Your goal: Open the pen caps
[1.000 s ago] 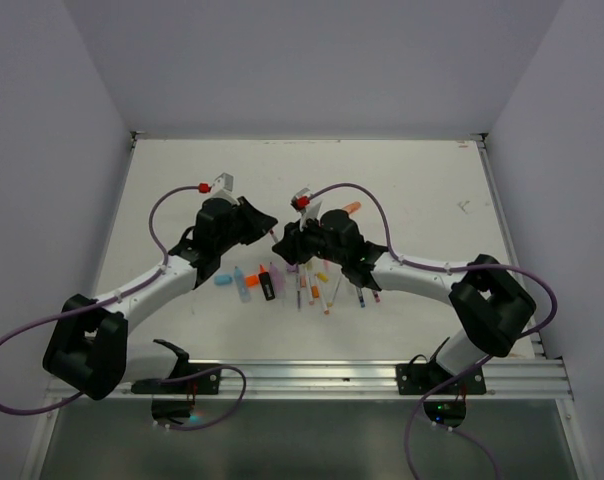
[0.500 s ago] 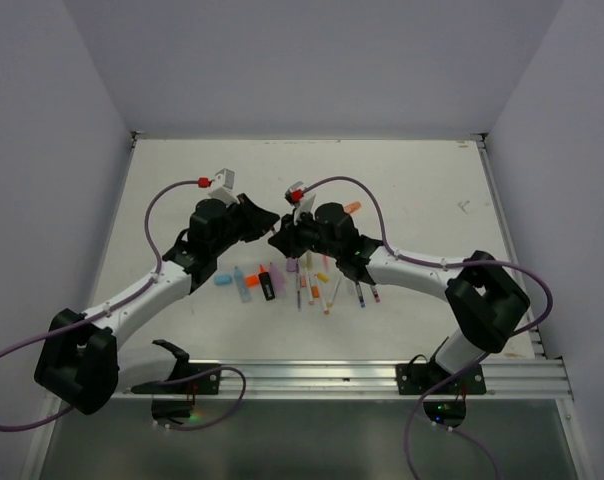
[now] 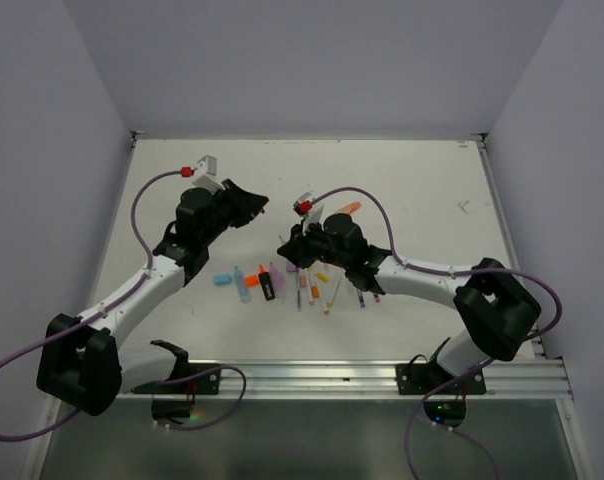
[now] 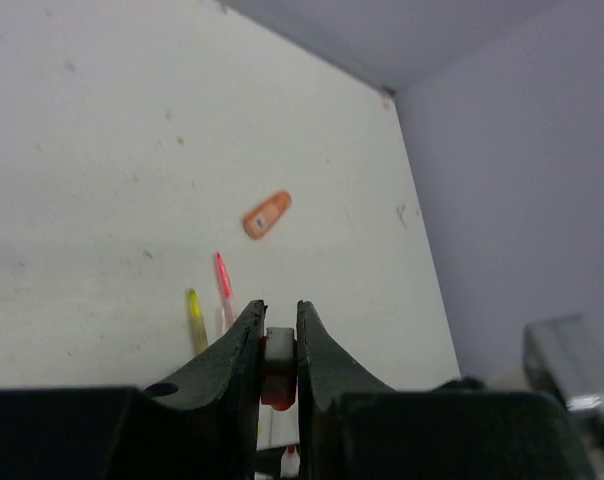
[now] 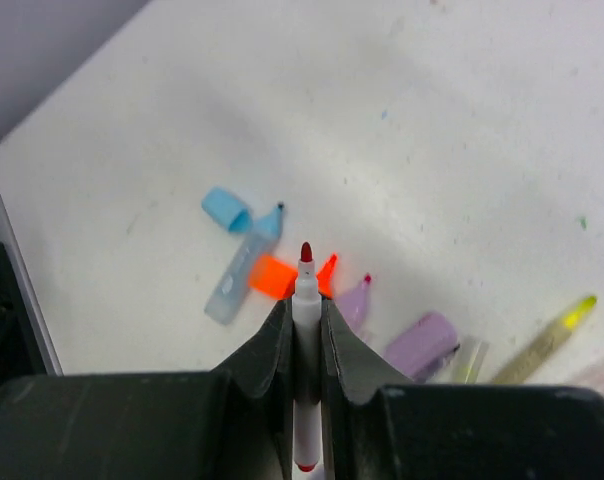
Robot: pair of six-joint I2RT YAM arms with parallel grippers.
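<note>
My left gripper [image 4: 279,318] clamped the red cap [image 4: 278,348]; my right gripper [image 5: 304,312] pinched the bare pen [image 5: 304,285], tip up-frame. From above, I saw the cap clear, upper left of it.

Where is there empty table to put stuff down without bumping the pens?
The widest bare table is the far strip between the back wall and both arms. The right side, past the orange highlighter, is open too. It is crowded in the middle, where the pens lie under and beside the right tool.
</note>
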